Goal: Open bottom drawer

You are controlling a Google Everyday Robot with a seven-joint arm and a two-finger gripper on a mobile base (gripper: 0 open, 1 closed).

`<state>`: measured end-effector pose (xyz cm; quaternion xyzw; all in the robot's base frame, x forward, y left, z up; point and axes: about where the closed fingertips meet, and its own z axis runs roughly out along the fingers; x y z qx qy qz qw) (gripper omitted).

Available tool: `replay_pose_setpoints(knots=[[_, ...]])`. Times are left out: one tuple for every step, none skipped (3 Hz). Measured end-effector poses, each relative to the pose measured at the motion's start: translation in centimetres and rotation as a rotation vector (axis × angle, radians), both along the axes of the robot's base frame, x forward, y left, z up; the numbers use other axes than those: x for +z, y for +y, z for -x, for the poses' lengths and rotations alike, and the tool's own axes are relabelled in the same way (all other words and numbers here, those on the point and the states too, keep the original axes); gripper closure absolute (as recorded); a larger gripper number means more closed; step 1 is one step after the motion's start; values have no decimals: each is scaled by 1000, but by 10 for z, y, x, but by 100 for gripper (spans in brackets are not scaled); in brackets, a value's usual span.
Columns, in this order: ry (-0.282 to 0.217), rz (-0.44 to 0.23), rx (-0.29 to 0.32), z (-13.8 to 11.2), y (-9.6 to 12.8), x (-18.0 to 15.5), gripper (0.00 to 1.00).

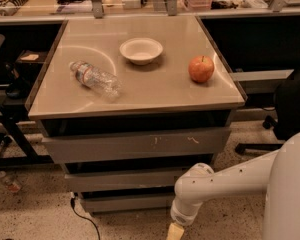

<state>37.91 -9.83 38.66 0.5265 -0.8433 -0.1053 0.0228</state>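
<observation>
Speckled floor runs under a 3-drawer cabinet. Its bottom drawer, the narrowest, sits shut at the base. The gripper hangs low, just right of it, likely lining up on its front. Whether it is open cannot be told. A bowl, apple and bottle rest on the top.

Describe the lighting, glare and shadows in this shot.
Camera view: warm, yellowish light overall; a pale curved reflection on the tabletop by the bottle; the apple and bowl cast short, soft shadows; the gaps above the drawers are nearly black; the bottom drawer is in shade; the tool, below that drawer's right end, is cut by the bottom edge.
</observation>
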Motion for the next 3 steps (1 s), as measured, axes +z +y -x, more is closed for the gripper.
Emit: replay_pose_setpoints(knots=[[0, 0, 0, 0, 0, 0, 0], [8, -25, -8, -2, -1, -8, 0], [-35, -109, -64, -20, -15, -35, 0]])
